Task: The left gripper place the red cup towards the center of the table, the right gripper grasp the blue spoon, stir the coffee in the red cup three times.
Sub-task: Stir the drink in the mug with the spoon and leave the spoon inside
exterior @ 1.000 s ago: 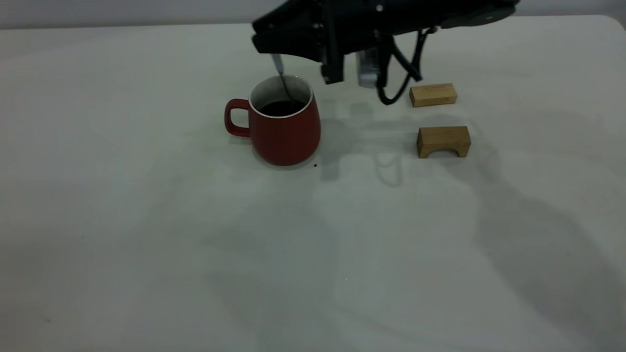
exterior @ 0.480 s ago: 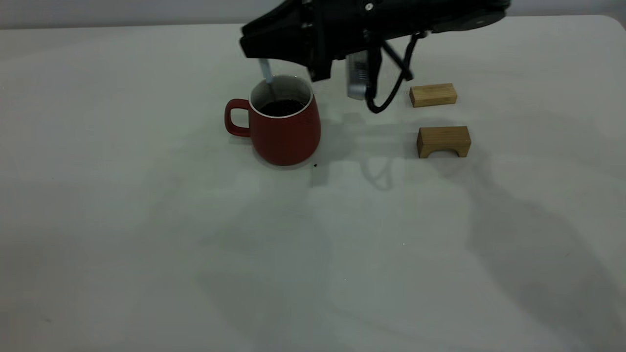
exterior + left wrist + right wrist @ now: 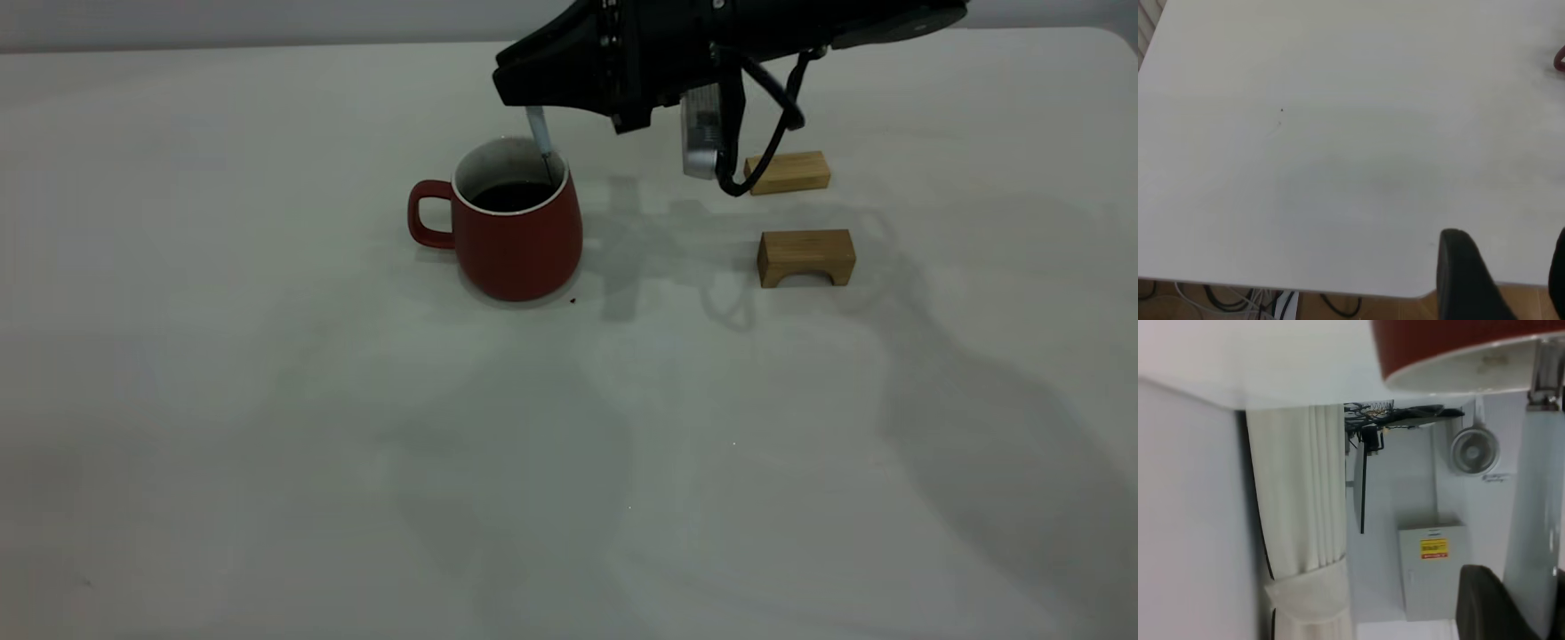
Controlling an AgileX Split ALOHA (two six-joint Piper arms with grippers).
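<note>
The red cup (image 3: 511, 233) stands on the table (image 3: 267, 400) left of its middle, handle pointing left, with dark coffee (image 3: 511, 196) inside. My right gripper (image 3: 524, 93) hovers just above the cup's right rim, shut on the blue spoon (image 3: 539, 133). The spoon hangs nearly upright, its grey neck dipping inside the rim. In the right wrist view the pale spoon handle (image 3: 1537, 520) runs from the gripper (image 3: 1528, 593) up to the cup (image 3: 1451, 347). My left gripper (image 3: 1508, 280) is open over a table corner (image 3: 1338, 167), far from the cup (image 3: 1560, 60).
Two wooden blocks lie right of the cup: a flat one (image 3: 787, 172) farther back and an arched one (image 3: 806, 256) nearer. A dark speck (image 3: 573, 300) sits by the cup's base. The right arm's cables (image 3: 756, 133) hang near the flat block.
The right gripper swung left to the cup's left rim, then back right, carrying the spoon across the cup to its right side. The cup has not moved.
</note>
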